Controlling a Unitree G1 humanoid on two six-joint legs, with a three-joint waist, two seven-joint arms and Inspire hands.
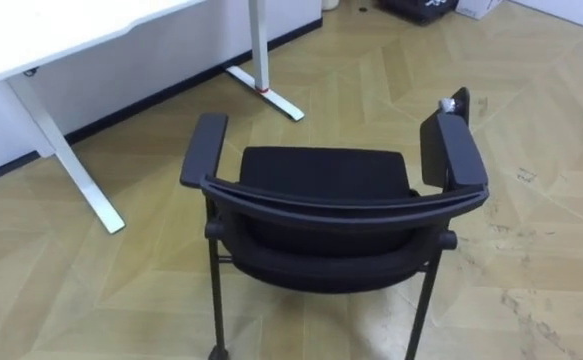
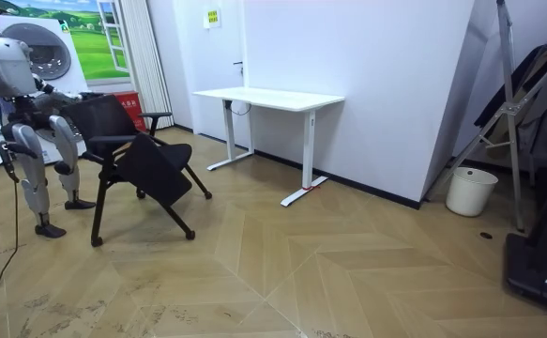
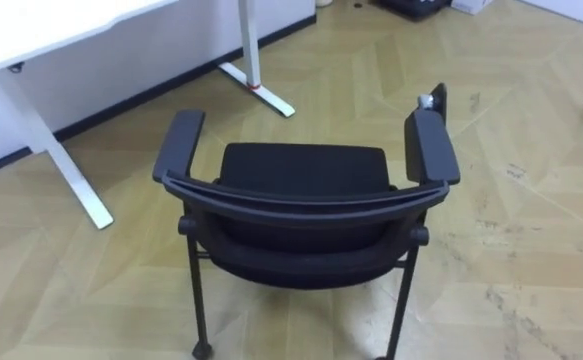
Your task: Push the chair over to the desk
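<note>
One chair point(image 1: 326, 180), black, on the wood floor point(image 1: 531, 250). It is seen from behind and above, backrest nearest the camera, seat facing away.
- Armrests: two, one on the left point(image 1: 203, 150), one on the right point(image 1: 461, 150).
- Dark thin legs under the seat. One small castor shows at the lower rear left point(image 3: 203, 350).

One white desk point(image 1: 71, 30) stands ahead of the chair and to its left, apart from it. The desk has two white legs, a near one point(image 1: 66, 160) and a far one point(image 1: 261, 50), each on a flat foot.

In the room view the chair stands off the desk toward the room view's left. The robot stands upright just behind the chair, on the side away from the desk.

Left hand, right hand: both holding nothing; cannot tell whether open or clenched.

One white bucket point(image 2: 470, 191) sits by the wall, beyond the desk on the side away from the chair, well apart from it.
</note>
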